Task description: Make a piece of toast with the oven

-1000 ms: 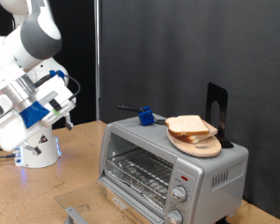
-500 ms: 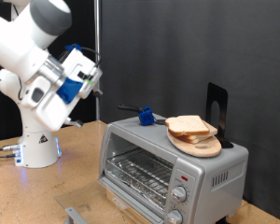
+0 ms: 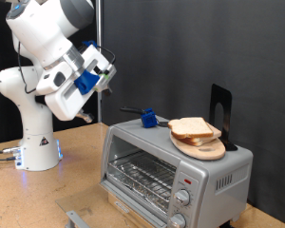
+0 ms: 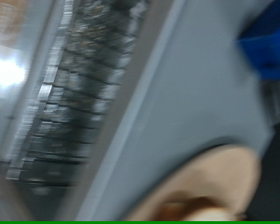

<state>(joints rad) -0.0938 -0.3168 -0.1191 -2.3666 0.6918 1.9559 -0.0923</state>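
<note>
The silver oven [image 3: 211,171] stands at the exterior view's lower right, its wire rack [image 3: 142,177] showing at the front and two round knobs [image 3: 181,198] beside it. Slices of pale toast [image 3: 192,126] are stacked on a round wooden plate [image 3: 205,149] on the oven's top. My gripper [image 3: 108,76] is in the air, up and to the exterior view's left of the oven, touching nothing. The wrist view is blurred: it shows the oven's grey top [image 4: 187,103], the rack [image 4: 84,84] and the tan plate edge [image 4: 219,187]. No fingers show there.
A blue object [image 3: 148,119] with a dark handle lies on the oven's top, left of the plate, and a black stand [image 3: 220,109] rises behind the plate. The grey handle of the oven's open door is over the wooden table. The arm's white base [image 3: 38,152] stands at the left.
The arm has swung up and towards the exterior view's right, bringing the gripper nearer the oven's top. The toast, plate and oven have not moved.
</note>
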